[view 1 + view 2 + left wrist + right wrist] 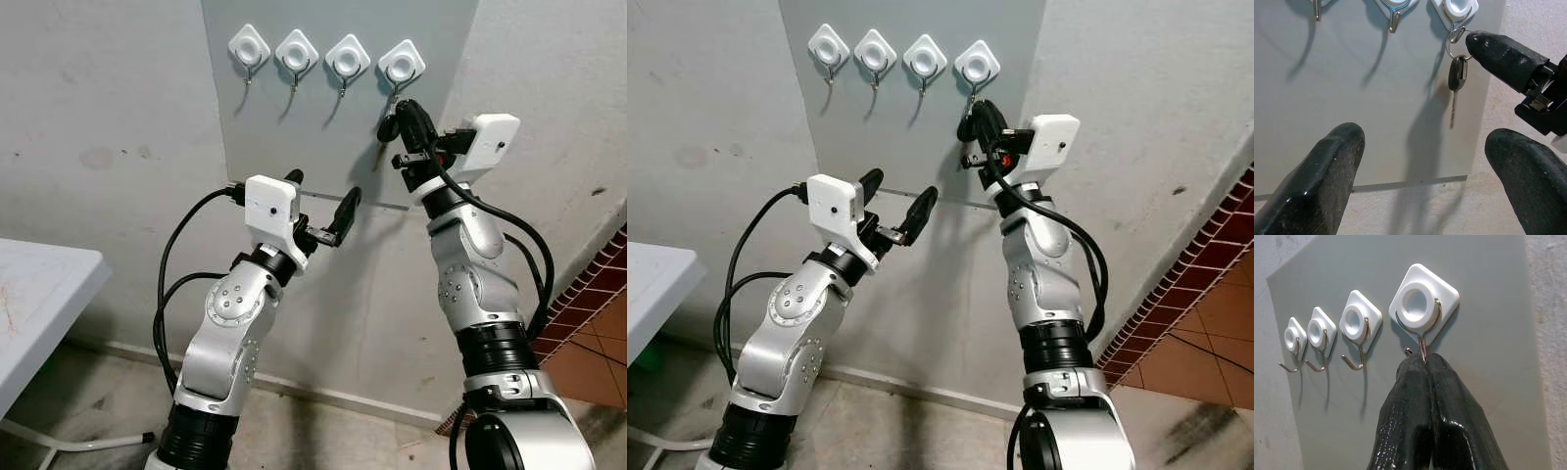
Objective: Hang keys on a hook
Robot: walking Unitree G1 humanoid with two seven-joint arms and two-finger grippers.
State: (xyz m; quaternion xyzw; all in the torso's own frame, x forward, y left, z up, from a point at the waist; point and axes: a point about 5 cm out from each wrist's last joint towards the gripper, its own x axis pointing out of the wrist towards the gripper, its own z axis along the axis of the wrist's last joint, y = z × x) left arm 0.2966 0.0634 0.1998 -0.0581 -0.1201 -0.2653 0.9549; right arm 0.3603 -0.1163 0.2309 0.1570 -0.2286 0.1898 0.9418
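Grey and flat, a panel [323,108] is hanging on the rough wall [108,117], carrying a row of four white diamond-shaped hooks [1354,322] with metal prongs. Three of them are standing bare; the hook at the robot's right end [1422,303] is bearing a metal ring [1454,38], and the keys [1457,73] are dangling from that ring flat against the panel. They are showing as a black oblong head with a thin silver blade pointing straight down.

Just at that ring the right gripper [1425,363] is pressing its fingers together, tips right under the hook's prong; whether they are pinching the ring I cannot tell. Lower and toward the robot's left, the left gripper [323,211] is hovering in front of the panel's lower edge with its fingers [1327,176] spread wide and holding nothing. Off at the far left, a white table [39,294] is standing by the wall.
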